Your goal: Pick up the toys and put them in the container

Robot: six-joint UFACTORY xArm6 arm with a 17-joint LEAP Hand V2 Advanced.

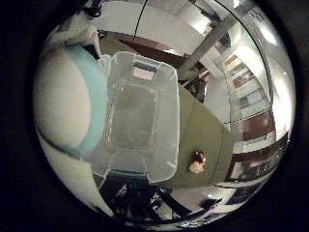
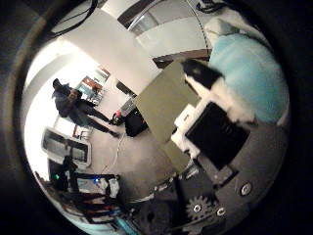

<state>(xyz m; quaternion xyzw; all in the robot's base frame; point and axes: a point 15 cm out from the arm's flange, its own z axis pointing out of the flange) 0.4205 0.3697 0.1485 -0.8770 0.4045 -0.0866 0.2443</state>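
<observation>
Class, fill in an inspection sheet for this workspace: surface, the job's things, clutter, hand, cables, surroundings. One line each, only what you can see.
Surface: olive-green table, mostly bare.
Job's things: clear plastic container on the table, looks empty; white and teal plush toy close against the palm, above the container's edge; small brown toy on the table beside the container.
Clutter: nothing seen on the table.
Hand: hand, white and black fingers lying against the plush toy; whether they curl round it cannot be told.
Cables: left out of this sheet.
Surroundings: indoor room, shelves along a wall, equipment on the floor.
</observation>
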